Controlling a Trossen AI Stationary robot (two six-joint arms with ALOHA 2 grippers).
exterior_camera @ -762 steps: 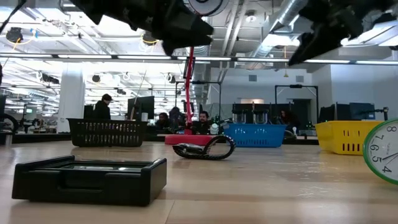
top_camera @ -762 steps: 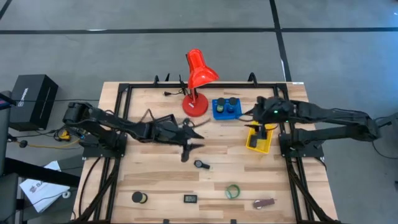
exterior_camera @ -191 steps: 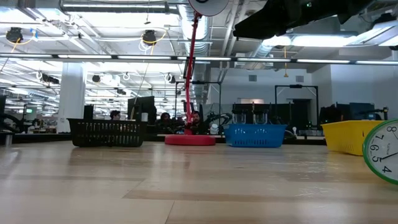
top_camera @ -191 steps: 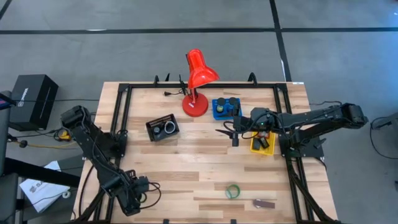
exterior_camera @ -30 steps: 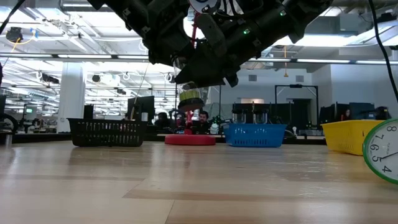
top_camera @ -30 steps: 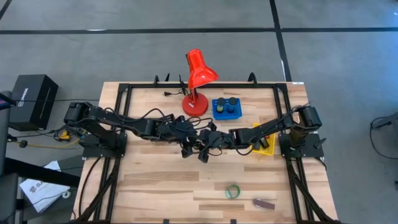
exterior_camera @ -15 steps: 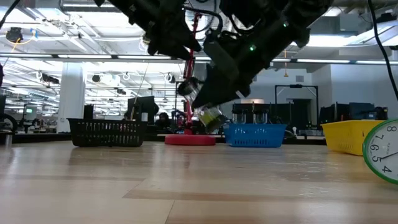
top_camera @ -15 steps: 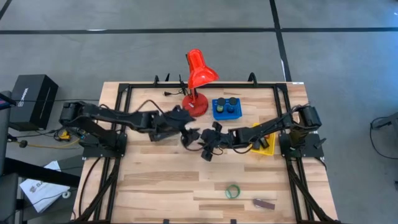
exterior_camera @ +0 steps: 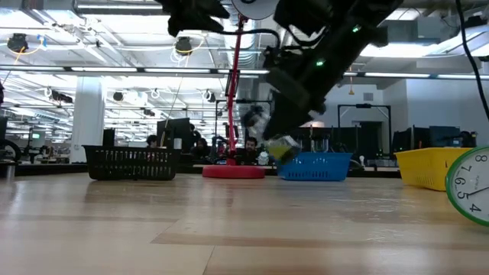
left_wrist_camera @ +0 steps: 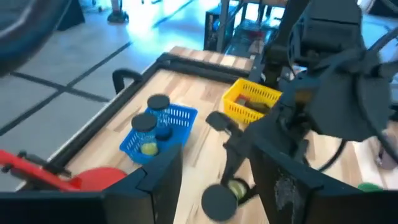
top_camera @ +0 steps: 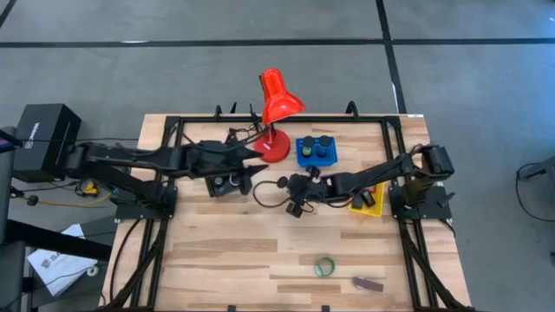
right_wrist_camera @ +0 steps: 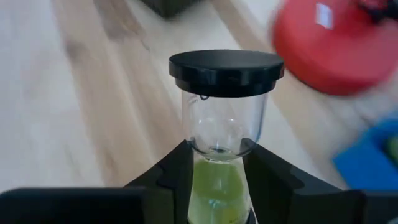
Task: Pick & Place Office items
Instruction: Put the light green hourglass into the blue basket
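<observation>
A small sand timer (right_wrist_camera: 219, 118) with black end caps, a clear bulb and green sand hangs above the table's middle, with my right gripper (top_camera: 293, 192) shut on it. In the low view the timer (exterior_camera: 276, 145) is tilted and well above the wood. My left gripper (top_camera: 257, 153) stands open with nothing in it near the red lamp's base, over the black tray (top_camera: 230, 182). In the left wrist view its fingers (left_wrist_camera: 155, 186) frame the right arm and the timer (left_wrist_camera: 224, 196) farther off. A green-rimmed clock stands (top_camera: 324, 266) and a maroon oblong (top_camera: 368, 282) lies flat near the table's front edge. My right gripper pinches the timer between its two fingers at the green-filled bulb just past the waist (right_wrist_camera: 217, 177). The fingers come slanting down from the table's right side and lie across the timer. The clear bulb and one black cap (right_wrist_camera: 226, 65) stick out past them. The timer is lifted clear and tilted.
The red desk lamp (top_camera: 276, 104) stands at the far middle. Beside it is the blue tray (top_camera: 302, 158) with black-capped sand timers, and the yellow tray (top_camera: 357, 204) is at the right. A green clock (exterior_camera: 472, 187) stands at the low view's right edge.
The two grippers were together over the table's middle. My left gripper has drawn back toward the far left, to the lamp base and black tray. My right gripper has carried the timer a little toward the right edge, and the timer has tipped from upright to slanting.
</observation>
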